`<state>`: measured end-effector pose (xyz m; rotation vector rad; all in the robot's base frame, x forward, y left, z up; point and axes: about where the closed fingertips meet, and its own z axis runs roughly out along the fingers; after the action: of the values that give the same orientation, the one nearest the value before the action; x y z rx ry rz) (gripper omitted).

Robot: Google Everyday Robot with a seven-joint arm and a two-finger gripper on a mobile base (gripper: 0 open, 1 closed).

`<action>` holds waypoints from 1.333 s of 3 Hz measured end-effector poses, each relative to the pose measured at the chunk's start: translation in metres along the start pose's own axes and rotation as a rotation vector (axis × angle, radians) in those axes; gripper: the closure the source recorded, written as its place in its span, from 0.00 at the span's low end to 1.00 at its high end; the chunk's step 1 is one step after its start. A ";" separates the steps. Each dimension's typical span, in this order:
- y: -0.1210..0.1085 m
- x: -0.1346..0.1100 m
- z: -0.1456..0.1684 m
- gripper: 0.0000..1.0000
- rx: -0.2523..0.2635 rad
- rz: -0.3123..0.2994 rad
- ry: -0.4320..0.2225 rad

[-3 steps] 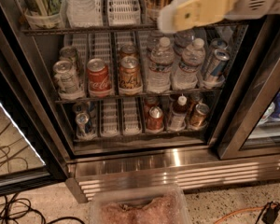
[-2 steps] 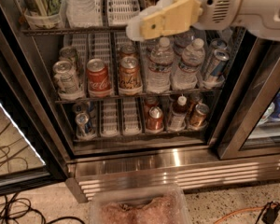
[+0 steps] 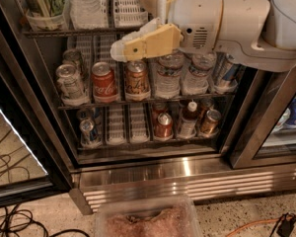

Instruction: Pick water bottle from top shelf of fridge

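**A:** Where is the bottle sitting?

**B:** The bottle (image 3: 86, 4) is standing upright at the left of the top shelf (image 3: 64, 32). A cup (image 3: 42, 9) is standing just to its left and white slotted trays (image 3: 126, 4) are lying just to its right. Only its ribbed lower body is showing; the cap is running off the top of the view.

**A:** And the pincer?

**B:** The pincer (image 3: 130, 23) is hanging in front of the fridge (image 3: 138, 174), right of the bottle and apart from it, about level with the shelf front. It is spread, one of its pale fingers (image 3: 143, 42) sitting high and the other low, and it is gripping nothing.

**A:** So what is making this approach go well?

**B:** I am judging that the fingers are stacked one above the other, which is not suiting an upright bottle. Rolling the wrist so they are sitting side by side is looking like the first need. After that comes sliding left until the bottle is centred in the gap, and only then pushing in.

**A:** What is worth watching?

**B:** The cup is crowding the bottle's left side, so the left finger is getting little room and could be knocking it. The ribbed plastic is probably going to flex, so a grip on the wide body, above the rack's front lip, is seeming safest. Lifting slightly before pulling out should be keeping the base from catching the lip and tipping toward the cans (image 3: 103, 80) below.
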<state>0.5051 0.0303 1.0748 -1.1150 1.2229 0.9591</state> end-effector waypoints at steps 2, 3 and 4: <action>0.000 0.002 0.014 0.00 -0.021 -0.008 -0.028; -0.011 -0.004 0.032 0.00 -0.027 -0.038 -0.071; -0.019 -0.003 0.046 0.00 -0.028 -0.041 -0.105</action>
<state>0.5334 0.0714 1.0806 -1.0939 1.1006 0.9947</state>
